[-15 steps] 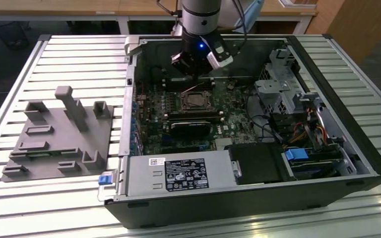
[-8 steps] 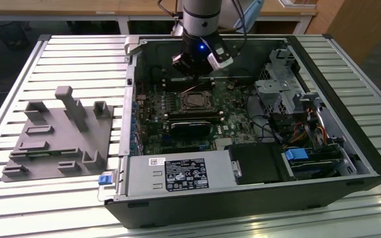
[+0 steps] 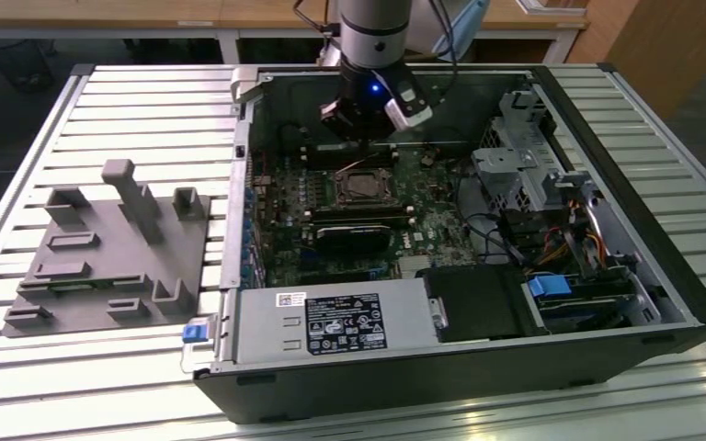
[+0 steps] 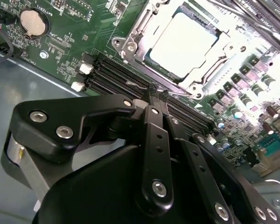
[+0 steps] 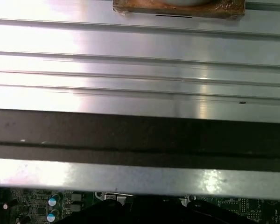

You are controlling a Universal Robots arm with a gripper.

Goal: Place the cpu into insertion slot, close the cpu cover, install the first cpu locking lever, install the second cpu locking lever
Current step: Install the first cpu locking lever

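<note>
The cpu (image 4: 184, 39), a pale square chip, lies in the insertion slot (image 4: 218, 33) on the green board. The cpu cover (image 4: 136, 46), a silvery frame, lies flat around it. My gripper (image 4: 157, 92) is shut, its black fingertips (image 4: 151, 89) pressed together. The tips sit just beside the socket, at a thin wire locking lever (image 4: 133, 84) that runs along the memory slots. I cannot tell whether they touch it. In the exterior view the gripper (image 3: 363, 136) hangs inside the open computer case, just behind the socket (image 3: 356, 189).
A black card sits in front of the socket, and long memory slots (image 4: 112, 74) lie next to the fingertips. Drive cages and cables (image 3: 537, 184) crowd the exterior view's right. A grey fixture (image 3: 108, 248) stands on the slatted table (image 3: 144, 110) outside the case.
</note>
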